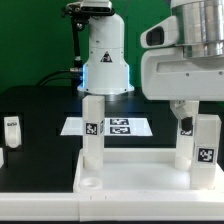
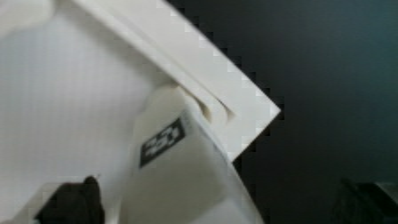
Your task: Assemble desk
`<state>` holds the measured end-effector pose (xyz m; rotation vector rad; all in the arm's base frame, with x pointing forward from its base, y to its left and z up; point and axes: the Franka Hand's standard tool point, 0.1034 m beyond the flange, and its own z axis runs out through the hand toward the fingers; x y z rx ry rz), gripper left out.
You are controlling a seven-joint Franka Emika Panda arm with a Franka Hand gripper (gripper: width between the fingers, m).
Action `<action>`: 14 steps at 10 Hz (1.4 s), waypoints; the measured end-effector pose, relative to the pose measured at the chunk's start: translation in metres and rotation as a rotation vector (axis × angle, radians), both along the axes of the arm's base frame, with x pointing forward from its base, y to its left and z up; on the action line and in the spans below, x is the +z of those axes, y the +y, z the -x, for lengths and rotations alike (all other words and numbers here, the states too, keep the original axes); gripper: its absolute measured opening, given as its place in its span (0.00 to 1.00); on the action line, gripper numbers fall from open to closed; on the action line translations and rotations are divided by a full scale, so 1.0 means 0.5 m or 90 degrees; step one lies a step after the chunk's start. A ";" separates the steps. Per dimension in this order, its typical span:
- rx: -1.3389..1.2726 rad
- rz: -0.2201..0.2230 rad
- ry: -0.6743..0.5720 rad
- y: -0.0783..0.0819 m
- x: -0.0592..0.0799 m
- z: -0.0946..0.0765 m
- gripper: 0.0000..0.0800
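The white desk panel (image 1: 135, 182) lies flat at the front of the black table. Three white tagged legs stand upright in it: one (image 1: 92, 135) near the exterior view's left corner, and two (image 1: 185, 145) (image 1: 207, 152) at the right. My gripper (image 1: 184, 112) hangs just above the nearer-middle right leg, mostly hidden by the wrist body. In the wrist view the panel's corner (image 2: 89, 80) and that tagged leg (image 2: 178, 150) fill the picture. The gripper (image 2: 222, 205) is open, one dark finger (image 2: 71, 203) on each side of the leg, with gaps showing.
A loose tagged leg (image 1: 12, 128) lies on the table at the exterior view's left. The marker board (image 1: 112, 126) lies behind the panel, with the arm's white base (image 1: 105, 65) beyond it. An open round corner hole (image 1: 88, 184) shows at the panel's front left.
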<state>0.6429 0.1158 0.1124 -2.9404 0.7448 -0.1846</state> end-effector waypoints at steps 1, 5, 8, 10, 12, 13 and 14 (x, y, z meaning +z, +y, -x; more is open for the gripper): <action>0.063 0.016 -0.006 -0.003 0.000 -0.002 0.81; -0.041 0.001 0.003 -0.004 -0.002 0.000 0.37; -0.267 -0.024 0.041 -0.022 -0.005 0.004 0.36; -0.550 -0.059 0.071 -0.011 -0.005 0.008 0.36; -0.746 -0.122 0.092 -0.016 -0.006 0.005 0.36; -0.763 -0.124 0.097 -0.014 -0.007 0.007 0.36; -0.814 -0.131 0.102 -0.015 -0.007 0.007 0.36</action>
